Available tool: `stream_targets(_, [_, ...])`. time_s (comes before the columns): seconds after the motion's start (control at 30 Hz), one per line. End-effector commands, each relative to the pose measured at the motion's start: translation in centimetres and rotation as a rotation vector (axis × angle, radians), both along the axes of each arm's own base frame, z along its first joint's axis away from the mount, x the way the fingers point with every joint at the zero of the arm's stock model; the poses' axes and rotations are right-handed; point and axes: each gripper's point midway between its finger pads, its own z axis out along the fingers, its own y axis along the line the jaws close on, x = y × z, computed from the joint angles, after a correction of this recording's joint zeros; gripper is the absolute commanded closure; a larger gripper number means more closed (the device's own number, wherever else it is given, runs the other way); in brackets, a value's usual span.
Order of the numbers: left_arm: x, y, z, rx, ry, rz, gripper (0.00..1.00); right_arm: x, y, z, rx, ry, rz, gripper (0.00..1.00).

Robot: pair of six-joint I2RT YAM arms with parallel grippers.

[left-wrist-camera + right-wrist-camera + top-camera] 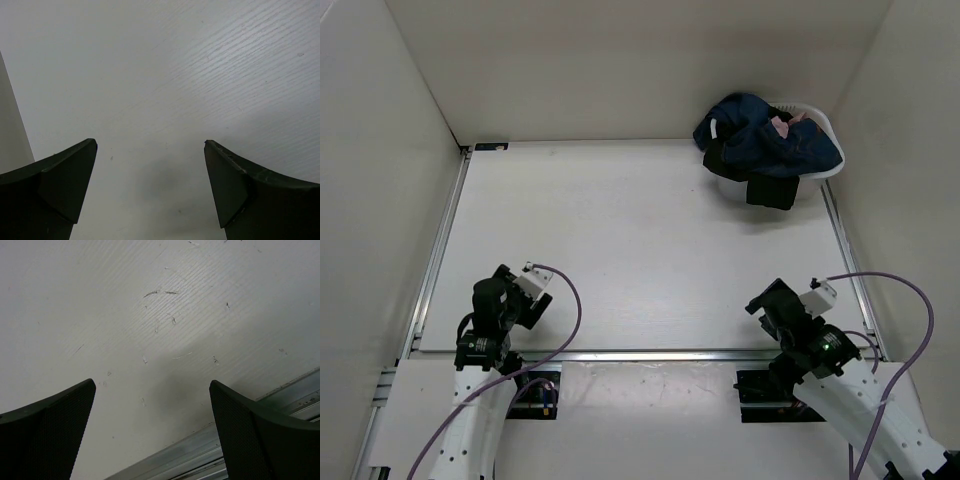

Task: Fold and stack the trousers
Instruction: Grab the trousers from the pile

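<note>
The dark navy jeans (pixel 767 138) lie bunched in a white basket (pixel 825 170) at the table's far right corner, partly draped over its rim. My left gripper (pixel 498 285) hangs low over the near left of the table, open and empty; in the left wrist view its fingers (pixel 60 185) frame only bare white tabletop. My right gripper (pixel 767 300) hangs low over the near right, open and empty; its fingers (pixel 250 435) frame bare table and a metal rail. Both grippers are far from the jeans.
A pink garment (pixel 782 124) and a black garment (pixel 772 190) share the basket, the black one hanging over its front. A metal rail (pixel 200 450) runs along the table's near edge. White walls enclose the table on three sides.
</note>
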Motion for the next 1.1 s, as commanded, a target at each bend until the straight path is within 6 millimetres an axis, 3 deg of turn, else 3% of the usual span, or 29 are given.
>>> stream_targets(0.0, [0.3, -0.3, 0.5, -0.016, -0.011, -0.01, 0.0, 1.1, -0.2, 2.5, -0.068, -0.043, 0.034, 0.01])
stream_targets(0.1, [0.9, -0.9, 2.3, -0.015, -0.04, -0.057, 0.0, 3.4, 0.9, 6.7, -0.197, -0.089, 0.188, 0.01])
stream_targets(0.13, [1.4, -1.1, 3.8, -0.014, -0.054, -0.076, 0.0, 5.2, 1.9, 9.8, -0.23, -0.119, 0.217, 0.01])
stream_targets(0.2, [2.1, -1.5, 5.3, 0.002, -0.06, -0.121, 0.0, 7.5, 1.5, 14.1, -0.403, -0.14, 0.268, 0.01])
stream_targets(0.23, [3.0, -1.9, 6.6, -0.003, -0.048, -0.144, 0.0, 9.8, 1.9, 15.0, -0.506, -0.086, 0.285, 0.01])
stream_targets(0.27, [3.5, -2.1, 7.3, -0.01, -0.044, -0.155, 0.0, 12.3, 2.7, 21.5, -0.516, -0.191, 0.264, 0.01])
stream_targets(0.3, [4.0, -2.6, 8.0, -0.018, -0.045, -0.182, 0.0, 15.6, 2.6, 21.4, -0.66, -0.088, 0.319, 0.01])
stream_targets(0.33, [5.0, -2.9, 9.7, -0.028, -0.053, -0.198, 0.0, 18.0, 3.1, 23.1, -0.668, -0.089, 0.337, 0.01])
stream_targets(0.37, [5.5, -3.3, 10.4, -0.039, -0.057, -0.216, 0.0, 21.0, 1.6, 29.3, -0.623, -0.184, 0.265, 0.01])
stream_targets(0.4, [6.1, -3.7, 11.2, -0.05, -0.059, -0.232, 0.0, 25.5, 2.2, 27.0, -0.614, -0.097, 0.301, 0.01])
stream_targets(0.43, [6.5, -4.3, 11.8, -0.082, -0.056, -0.248, 0.0, 27.9, 2.0, 27.7, -0.548, -0.106, 0.289, 0.01])
stream_targets(0.47, [7.8, -4.6, 12.8, -0.091, -0.049, -0.259, 0.0, 29.7, 0.6, 32.9, -0.438, -0.212, 0.271, 0.01])
stream_targets(0.5, [8.3, -4.8, 13.1, -0.118, -0.035, -0.253, 0.0, 34.0, 0.8, 28.9, -0.37, -0.131, 0.266, 0.01])
stream_targets(0.53, [8.9, -5.1, 13.3, -0.134, -0.025, -0.258, 0.0, 35.5, 0.1, 28.8, -0.327, -0.14, 0.238, 0.01])
stream_targets(0.57, [10.1, -5.1, 13.2, -0.137, 0.0, -0.257, 0.0, 37.0, -1.8, 29.0, -0.291, -0.165, 0.182, 0.01])
stream_targets(0.6, [10.5, -5.4, 13.0, -0.147, 0.016, -0.268, 0.0, 38.7, -2.1, 26.0, -0.249, -0.125, 0.177, 0.01])
stream_targets(0.63, [10.7, -5.7, 12.8, -0.159, 0.029, -0.281, 0.0, 39.6, -2.4, 24.1, -0.171, -0.116, 0.179, 0.01])
stream_targets(0.67, [11.0, -5.8, 11.8, -0.169, 0.062, -0.286, 0.0, 40.7, -2.3, 20.9, -0.136, -0.099, 0.187, 0.01])
stream_targets(0.73, [11.0, -6.2, 11.6, -0.176, 0.07, -0.309, 0.0, 41.3, -2.2, 19.2, -0.103, -0.097, 0.199, 0.01])
stream_targets(0.77, [11.1, -6.4, 11.2, -0.184, 0.082, -0.317, 0.0, 41.9, -2.2, 16.7, -0.105, -0.052, 0.208, 0.01])
stream_targets(0.83, [10.9, -6.6, 10.5, -0.195, 0.103, -0.326, 0.0, 42.7, -1.6, 17.1, -0.1, -0.063, 0.254, 0.05])
stream_targets(0.9, [10.8, -6.6, 10.1, -0.197, 0.112, -0.325, 0.0, 43.1, -1.2, 17.1, -0.101, -0.068, 0.293, 0.19])
stream_targets(0.93, [10.8, -6.6, 10.1, -0.197, 0.112, -0.325, 0.0, 42.7, -1.0, 17.0, -0.093, -0.062, 0.302, 0.51])
stream_targets(0.97, [10.8, -6.6, 10.1, -0.197, 0.112, -0.325, 0.0, 42.3, -1.0, 18.6, -0.098, -0.096, 0.3, 0.69])
stream_targets(1.0, [10.5, -6.6, 10.0, -0.197, 0.114, -0.325, 0.0, 42.0, -1.0, 17.8, -0.097, -0.091, 0.3, 0.83])
stream_targets(1.03, [10.5, -6.6, 10.0, -0.197, 0.114, -0.325, 0.0, 41.3, -1.0, 19.5, -0.102, -0.125, 0.299, 1.0])
stream_targets(1.07, [10.5, -6.6, 10.3, -0.195, 0.103, -0.326, 0.0, 40.7, -1.0, 19.9, -0.102, -0.127, 0.299, 1.0])
